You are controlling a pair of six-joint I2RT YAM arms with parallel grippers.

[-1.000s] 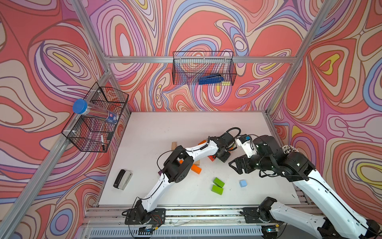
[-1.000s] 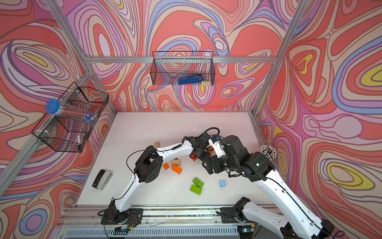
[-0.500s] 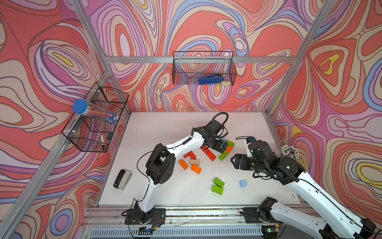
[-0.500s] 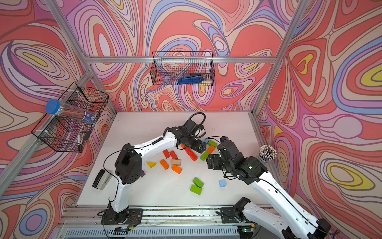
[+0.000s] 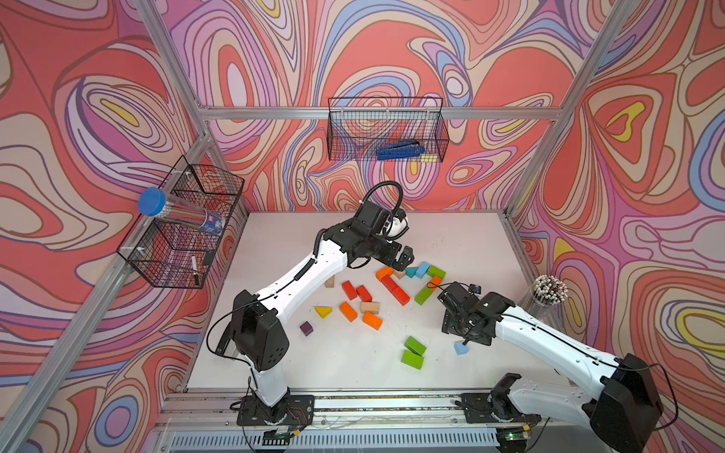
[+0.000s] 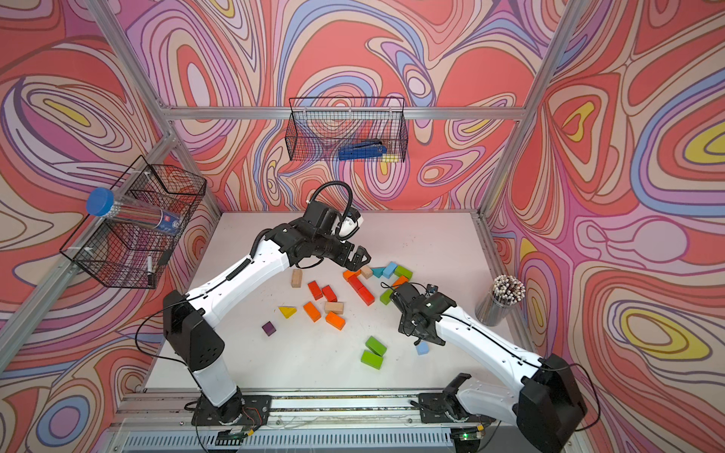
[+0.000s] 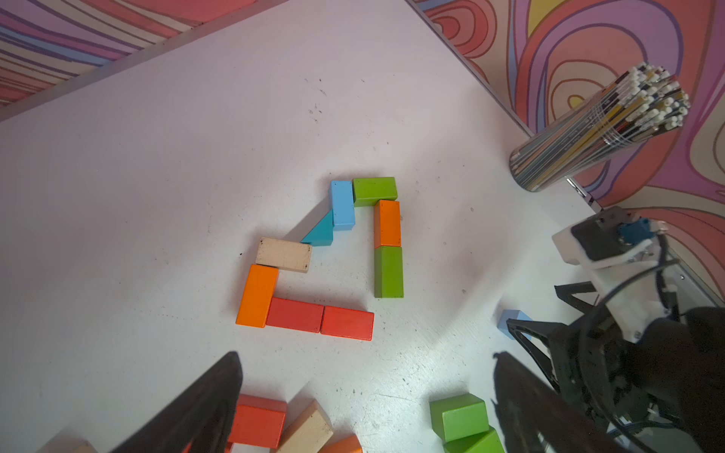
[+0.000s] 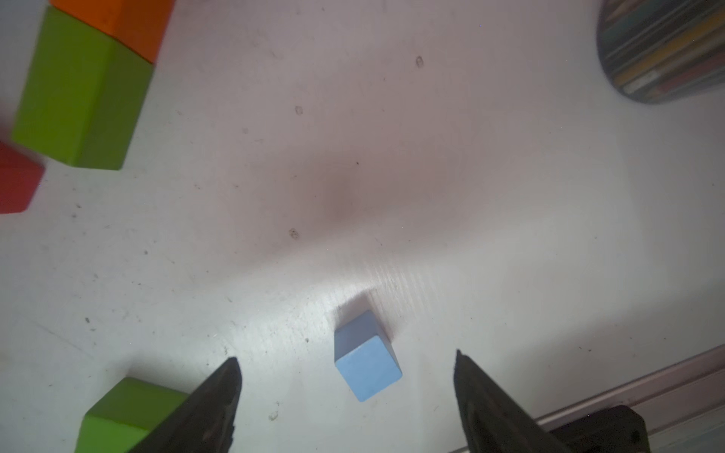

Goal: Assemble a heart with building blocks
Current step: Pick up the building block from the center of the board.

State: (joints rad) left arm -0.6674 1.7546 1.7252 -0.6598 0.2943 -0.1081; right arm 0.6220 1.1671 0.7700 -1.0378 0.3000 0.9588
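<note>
Right wrist view: the right tool [image 8: 345, 355] spreads empty around a light blue cube [image 8: 367, 364] on the worktop [image 8: 353, 176], not touching; the left tool [image 5: 405, 259], spread and empty, hovers over the building blocks [image 5: 400, 294] outline, right of centre.

Bright, even overhead light; soft shadows on bench [image 5: 451, 243]. Right wrist view: glare streak on bench, red block [image 8: 15, 184] blurred at edge.
</note>
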